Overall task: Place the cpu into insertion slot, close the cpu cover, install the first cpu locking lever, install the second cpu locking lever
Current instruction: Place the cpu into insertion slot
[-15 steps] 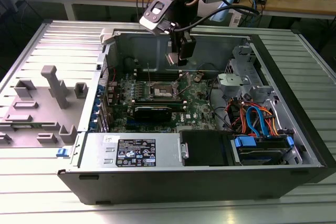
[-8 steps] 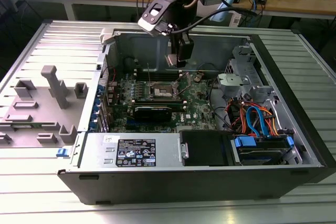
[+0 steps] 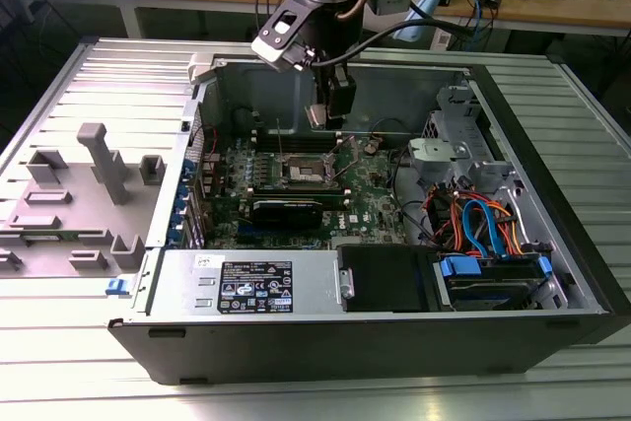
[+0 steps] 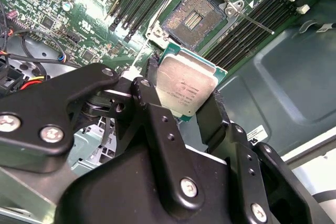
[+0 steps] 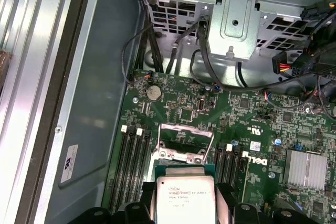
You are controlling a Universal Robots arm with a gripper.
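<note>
**A:** Where is the chip right now?

**B:** It's clamped in my claw (image 4: 184,95), with the fingers (image 4: 155,108) pressing on two opposite edges of the cpu (image 4: 188,80). It hangs above the green motherboard (image 3: 370,199), close to the insertion slot (image 4: 191,19) but clear of it. It isn't seated yet.

**A:** Is the slot ready for it?

**B:** I think so. The dark pin field lies bare, and in the first wrist view the cpu cover (image 5: 185,128) stands raised behind it.

**A:** What makes this placement go well?

**B:** In the second wrist view the chip looks tilted against the board, so I'd level it first. Then I'd square its edges to the silvery rim and come straight down, without sliding across the pins. I'd let go only once it rests flat inside the rim. The main risk, as I see it, is a corner landing first and bending pins. I'd also keep clear of the thin rod (image 4: 252,21) just beside the slot and of the raised cover.
</note>
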